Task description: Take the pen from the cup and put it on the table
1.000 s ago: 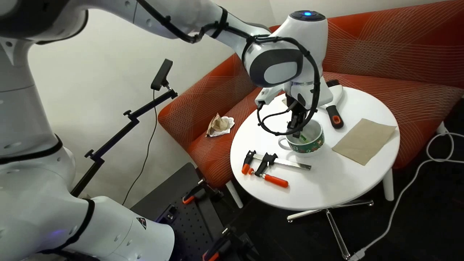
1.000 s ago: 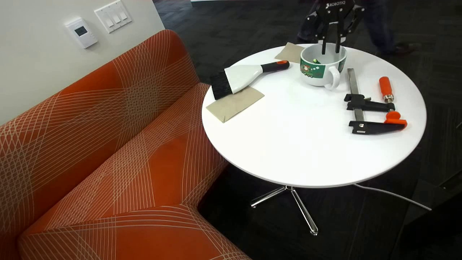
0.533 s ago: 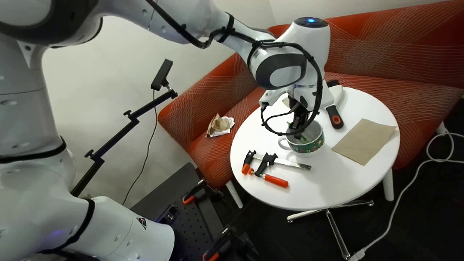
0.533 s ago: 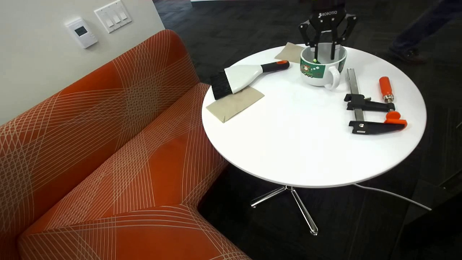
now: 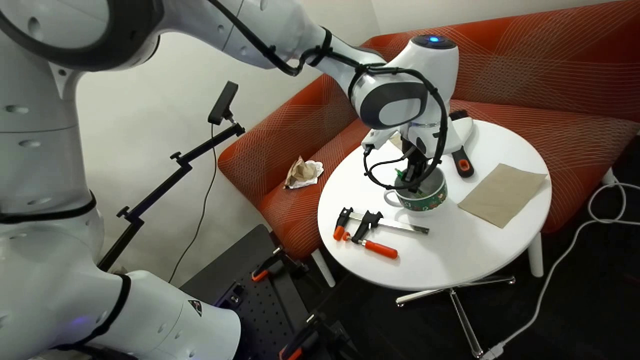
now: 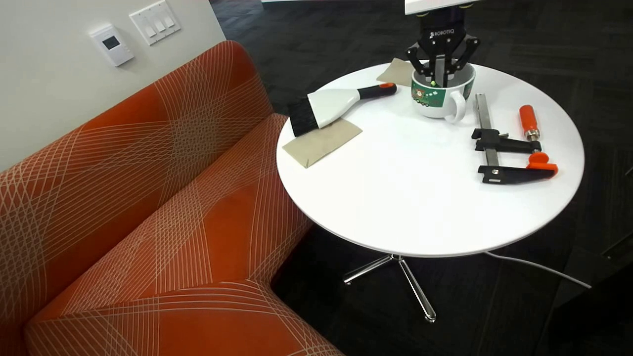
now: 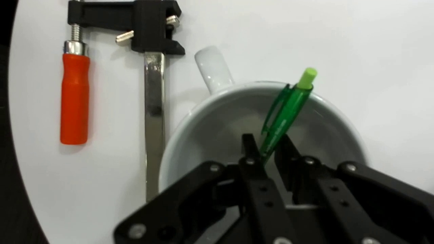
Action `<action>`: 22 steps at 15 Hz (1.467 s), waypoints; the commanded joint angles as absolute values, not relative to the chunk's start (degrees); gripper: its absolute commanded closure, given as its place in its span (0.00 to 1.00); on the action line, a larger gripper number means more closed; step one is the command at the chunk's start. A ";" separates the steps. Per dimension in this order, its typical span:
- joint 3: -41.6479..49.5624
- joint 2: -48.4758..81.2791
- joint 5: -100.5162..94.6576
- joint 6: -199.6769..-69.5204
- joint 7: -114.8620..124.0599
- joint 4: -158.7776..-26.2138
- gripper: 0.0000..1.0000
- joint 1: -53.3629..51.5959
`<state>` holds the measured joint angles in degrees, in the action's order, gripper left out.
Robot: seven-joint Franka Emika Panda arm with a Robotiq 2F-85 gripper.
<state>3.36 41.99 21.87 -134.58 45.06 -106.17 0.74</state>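
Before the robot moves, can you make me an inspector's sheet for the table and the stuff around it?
Surface: round white table, with the green-and-white cup standing on it.
Job's things: green pen tilted inside the cup, light-green end up.
Clutter: red-handled clamp, brush and two tan papers.
Gripper: fingertips in the cup, either side of the pen; I can't tell if it's gripping.
Cables: black cable looped near the gripper; white cable on the floor.
Surroundings: red-orange sofa beside the table, crumpled paper on it.

Holds arm [image 5: 282, 25] bent, angled fwd & down, w/ wrist [image 5: 392, 105] over gripper [image 7: 267, 145] & blue light [image 5: 434, 39] on. Points gripper down. Has fingers [image 7: 249, 145] close tog., slim gap btwn.
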 commanded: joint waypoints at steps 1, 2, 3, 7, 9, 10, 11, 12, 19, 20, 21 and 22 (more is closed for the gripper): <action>3.39 42.03 23.29 -132.66 47.73 -104.97 1.00 0.83; 3.60 41.07 23.29 -132.83 48.28 -105.75 1.00 0.82; 3.73 40.08 23.18 -132.77 48.81 -106.44 0.97 0.86; 4.71 34.07 21.87 -132.22 49.31 -110.02 0.97 0.44; 4.85 30.28 20.85 -130.24 48.52 -111.73 0.97 0.21; 5.05 28.32 19.83 -129.58 48.69 -112.74 0.97 -0.36; 5.08 26.27 18.64 -129.20 48.73 -113.92 0.97 -1.05; 4.88 24.40 17.44 -128.94 48.54 -114.95 0.97 -1.63; 1.56 21.31 9.37 -129.81 47.95 -114.45 0.97 -7.53; 1.07 21.94 8.55 -130.38 47.88 -113.90 0.97 -8.28; 0.60 23.10 7.83 -130.64 47.84 -112.97 0.97 -9.03; 0.48 24.35 6.59 -131.66 48.52 -112.22 0.97 -9.98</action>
